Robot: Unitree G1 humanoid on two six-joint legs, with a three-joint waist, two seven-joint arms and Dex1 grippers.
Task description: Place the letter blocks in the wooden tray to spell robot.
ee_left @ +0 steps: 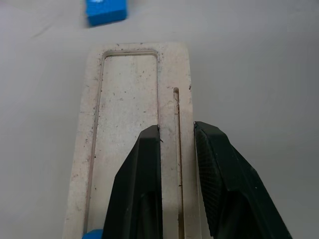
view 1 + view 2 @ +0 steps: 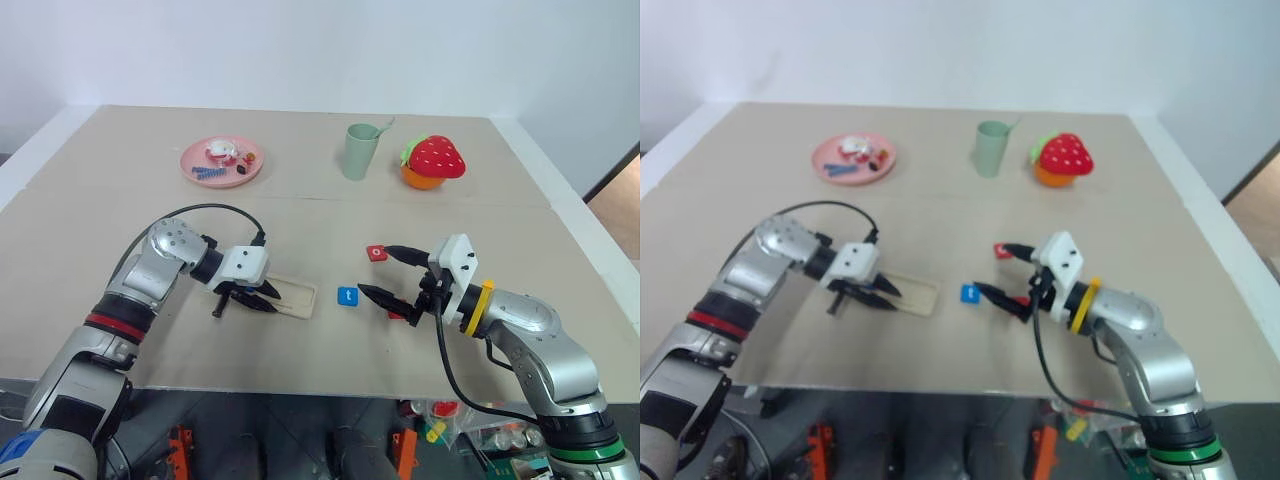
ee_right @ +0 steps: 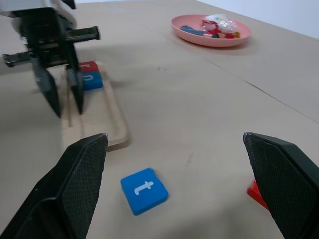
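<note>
The left tool (image 2: 249, 298) hangs over the wooden tray (image 2: 300, 297) with its fingers drawn together on the tray's side rim, seemingly having no block to carry, while a red and a blue tile (image 3: 91, 80) sit side by side at the tray's end beneath it. The right tool (image 2: 383, 271) waits spread wide, level above the worktop (image 2: 300, 160). It straddles the blue "t" block (image 2: 347, 296), with a red block (image 2: 376, 253) near its upper finger, likely lined up for the next pick.
</note>
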